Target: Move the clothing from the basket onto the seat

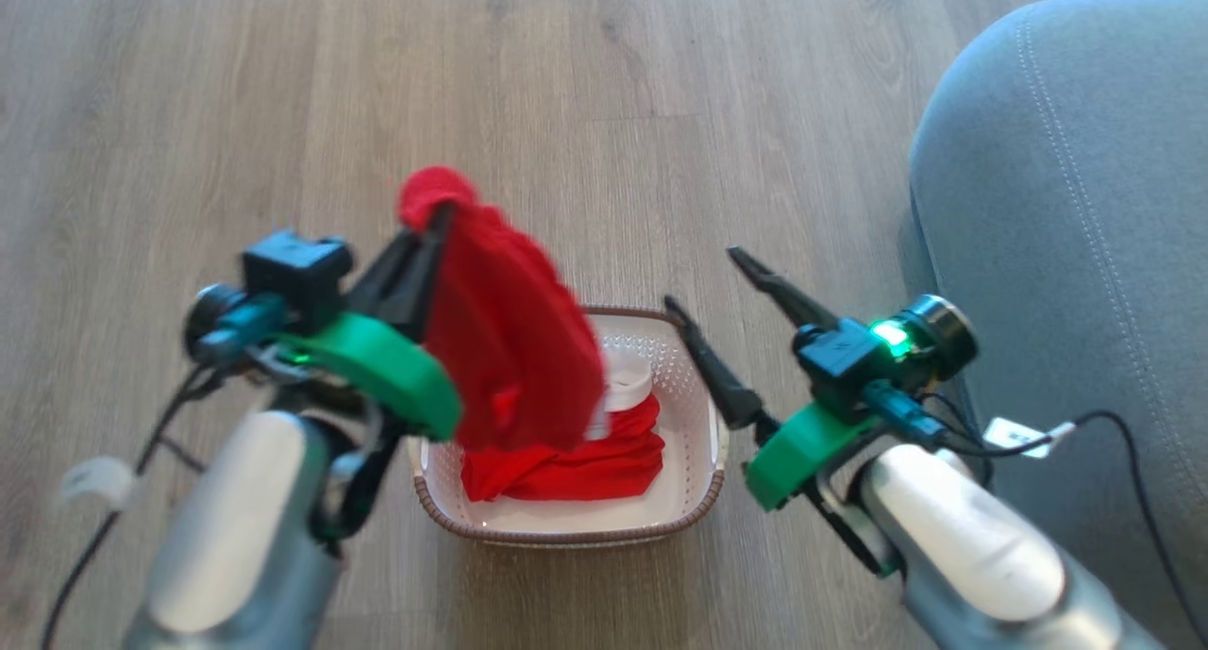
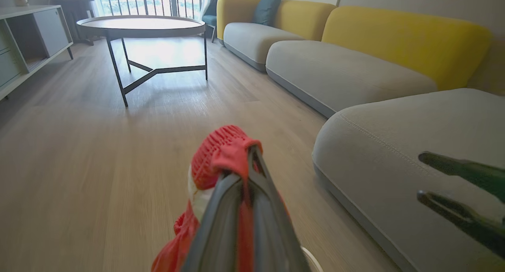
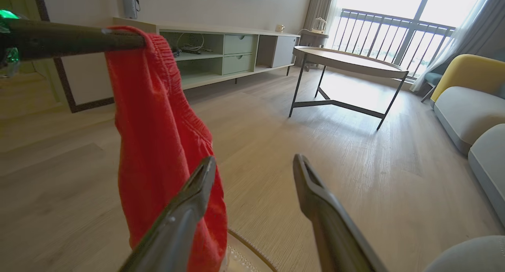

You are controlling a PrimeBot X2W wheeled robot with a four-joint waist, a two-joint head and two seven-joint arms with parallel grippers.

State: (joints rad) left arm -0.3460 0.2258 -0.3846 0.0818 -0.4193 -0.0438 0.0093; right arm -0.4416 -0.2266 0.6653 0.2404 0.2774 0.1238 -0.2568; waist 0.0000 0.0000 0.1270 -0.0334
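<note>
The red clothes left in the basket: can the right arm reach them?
Probably yes: its open jaws hover beside the right rim of the basket, with nothing between them and the red clothing inside. The lifted garment hangs over the left side.

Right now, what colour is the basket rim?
Brown, woven-look; the basket shows best in the head view.

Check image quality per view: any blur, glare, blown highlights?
Head view: the left gripper and the red garment it holds are smeared, while the basket is sharper. Left wrist view: the left fingers are soft up close, and there is glare on the round table. Right wrist view: the window is washed out and the right fingers are soft.
</note>
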